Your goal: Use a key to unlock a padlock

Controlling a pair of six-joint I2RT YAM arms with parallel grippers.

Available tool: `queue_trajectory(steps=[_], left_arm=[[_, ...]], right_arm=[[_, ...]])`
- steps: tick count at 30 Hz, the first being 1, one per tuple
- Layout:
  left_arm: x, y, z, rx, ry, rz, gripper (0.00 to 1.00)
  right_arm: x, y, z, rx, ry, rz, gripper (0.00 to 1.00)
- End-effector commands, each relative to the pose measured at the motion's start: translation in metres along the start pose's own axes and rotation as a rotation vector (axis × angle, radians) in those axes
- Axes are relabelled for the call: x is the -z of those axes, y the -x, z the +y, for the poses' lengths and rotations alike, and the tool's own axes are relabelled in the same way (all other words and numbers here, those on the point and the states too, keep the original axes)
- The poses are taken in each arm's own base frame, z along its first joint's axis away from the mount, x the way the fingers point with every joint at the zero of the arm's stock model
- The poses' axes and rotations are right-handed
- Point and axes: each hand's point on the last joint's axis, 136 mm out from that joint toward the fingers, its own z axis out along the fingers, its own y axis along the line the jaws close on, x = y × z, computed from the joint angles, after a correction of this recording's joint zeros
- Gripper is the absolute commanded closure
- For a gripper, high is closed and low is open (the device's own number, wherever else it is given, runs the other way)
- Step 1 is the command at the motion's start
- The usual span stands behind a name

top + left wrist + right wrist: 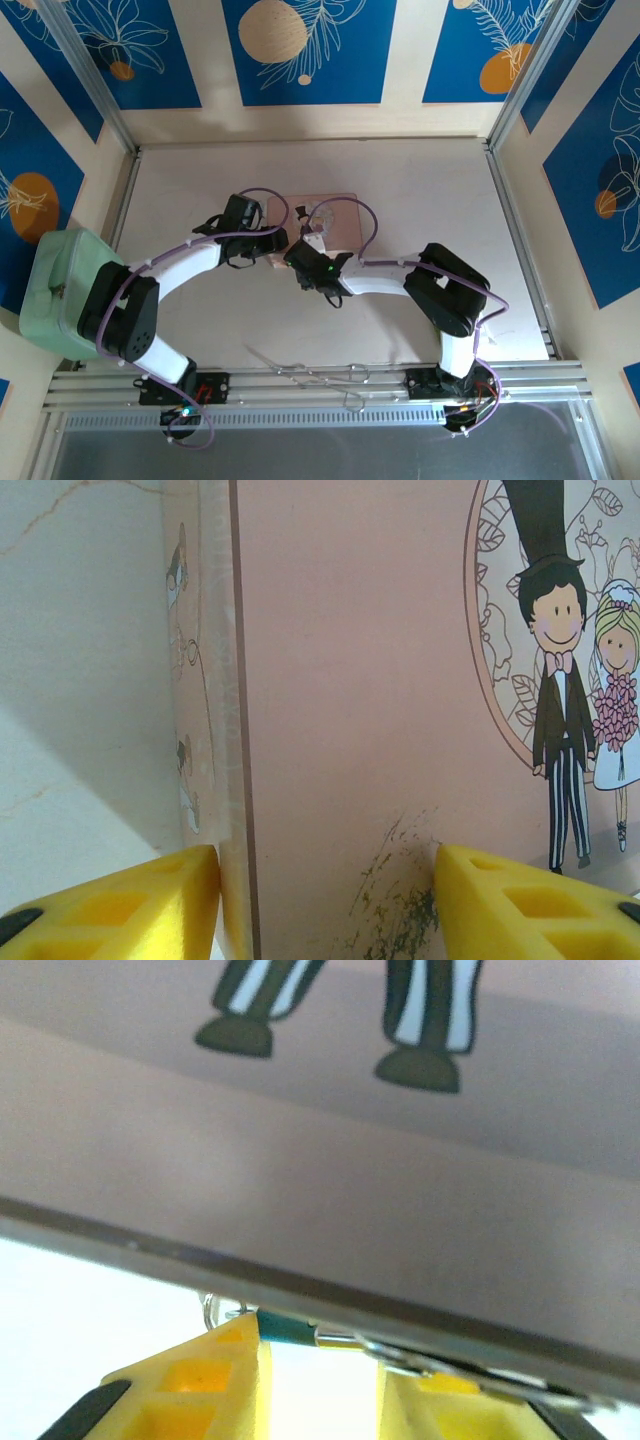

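Pale table (420, 200): tiny teal padlock (285, 1331) lies crosswise within right gripper (322, 1355), hold unclear, against pink picture box (330, 1200); left gripper (325, 860) spread apart.

The pink box (330, 1190) with cartoon feet spans the upper frame; beneath its dark edge the teal padlock (287, 1331) sits between the yellow gripper (322, 1360) fingertips, touching the lower-left one; pale counter (80, 1295) at left.

The pale, faintly veined counter (440, 190) carried a flat pink picture box (340, 225) near its middle, its top printed with a cartoon bride and groom. Long bent metal wires (310, 373) lay at the near edge. A pale green case (60, 290) sat at the left side.
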Motion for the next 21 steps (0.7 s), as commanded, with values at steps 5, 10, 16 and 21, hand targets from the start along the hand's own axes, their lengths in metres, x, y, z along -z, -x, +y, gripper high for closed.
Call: queue_trajectory(steps=[5, 10, 16, 21], left_arm=[[0.002, -0.007, -0.005, -0.002, -0.034, 0.017, 0.43], [0.001, -0.007, -0.004, 0.001, -0.032, 0.016, 0.44], [0.001, -0.009, -0.005, 0.000, -0.042, 0.021, 0.44], [0.002, -0.010, -0.004, 0.005, -0.043, 0.014, 0.44]], right_arm=[[0.013, -0.019, -0.010, -0.146, -0.016, 0.107, 0.77], [0.020, -0.014, -0.013, -0.253, 0.045, 0.109, 0.77], [0.030, 0.003, -0.010, -0.277, 0.095, 0.081, 0.77], [0.028, -0.001, -0.018, -0.292, 0.071, 0.108, 0.77]])
